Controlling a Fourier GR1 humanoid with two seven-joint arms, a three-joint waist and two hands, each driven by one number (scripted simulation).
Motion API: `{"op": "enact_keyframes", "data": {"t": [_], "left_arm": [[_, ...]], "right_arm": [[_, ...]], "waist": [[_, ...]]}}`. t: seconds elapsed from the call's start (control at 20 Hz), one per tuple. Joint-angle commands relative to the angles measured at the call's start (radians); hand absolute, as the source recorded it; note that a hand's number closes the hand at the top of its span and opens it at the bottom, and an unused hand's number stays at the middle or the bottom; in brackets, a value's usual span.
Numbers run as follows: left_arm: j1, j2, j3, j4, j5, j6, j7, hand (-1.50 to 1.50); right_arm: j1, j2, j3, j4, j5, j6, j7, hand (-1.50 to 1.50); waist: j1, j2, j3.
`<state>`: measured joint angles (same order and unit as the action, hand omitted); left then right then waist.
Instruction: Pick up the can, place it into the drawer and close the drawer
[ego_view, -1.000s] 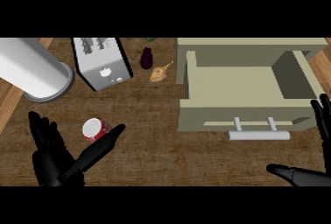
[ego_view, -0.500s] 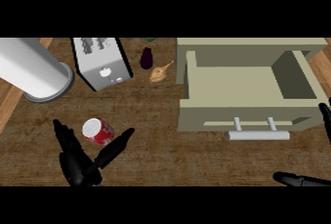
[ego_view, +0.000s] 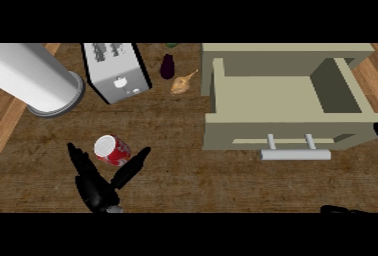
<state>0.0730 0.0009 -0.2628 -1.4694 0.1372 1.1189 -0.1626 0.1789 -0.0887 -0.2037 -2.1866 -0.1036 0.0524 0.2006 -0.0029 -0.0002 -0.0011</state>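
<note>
A red and white can (ego_view: 112, 150) stands upright on the brown counter, at the lower left of the head view. My left hand (ego_view: 100, 184) is just below it, open, with straight fingers (ego_view: 80, 159) at the can's left and the thumb (ego_view: 135, 161) at its right. The beige drawer (ego_view: 284, 131) stands pulled open at the right; its inside is bare and its pale bar handle (ego_view: 295, 154) faces me. Only a dark sliver of my right hand (ego_view: 342, 209) shows at the lower right edge.
A silver toaster (ego_view: 114, 70) and a large white cylinder (ego_view: 37, 82) stand at the upper left. A dark eggplant (ego_view: 167, 66) and a tan vegetable (ego_view: 183, 83) lie between the toaster and the drawer.
My left hand has shifted right, so the can now sits between its fingers and thumb. My right hand has sunk almost out of view at the lower right.
</note>
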Motion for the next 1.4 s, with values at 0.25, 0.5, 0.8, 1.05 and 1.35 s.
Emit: {"op": "enact_keyframes", "data": {"t": [0.25, 0.5, 0.8, 1.05, 1.35], "left_arm": [[0.001, -0.001, 0.112, 0.212, 0.315, -0.147, -0.347, -1.50], [-0.056, -0.001, 0.119, 0.342, 0.484, -0.168, -0.481, -1.50], [-0.120, -0.001, 0.212, 0.489, 0.510, -0.273, -0.556, -1.50], [-0.250, 0.011, 0.354, 0.706, 0.502, -0.398, -0.629, -1.50], [-0.272, 0.063, 0.343, 0.713, 0.483, -0.477, -0.556, -1.50]], "right_arm": [[0.022, 0.003, -0.030, -0.113, -0.025, -0.001, 0.094, -1.50], [-0.032, -0.022, -0.064, -0.040, -0.028, 0.022, 0.075, -1.50], [-0.024, -0.040, -0.129, -0.019, -0.095, 0.071, 0.067, -1.50], [0.014, 0.020, -0.051, -0.085, -0.006, 0.051, 0.069, -1.50], [-0.023, 0.009, -0.090, -0.038, -0.014, 0.064, 0.043, -1.50]], "waist": [[0.000, 0.000, 0.000], [0.000, 0.000, 0.000], [-0.001, 0.000, 0.001], [-0.003, 0.001, 0.001], [-0.001, 0.000, 0.001]]}}
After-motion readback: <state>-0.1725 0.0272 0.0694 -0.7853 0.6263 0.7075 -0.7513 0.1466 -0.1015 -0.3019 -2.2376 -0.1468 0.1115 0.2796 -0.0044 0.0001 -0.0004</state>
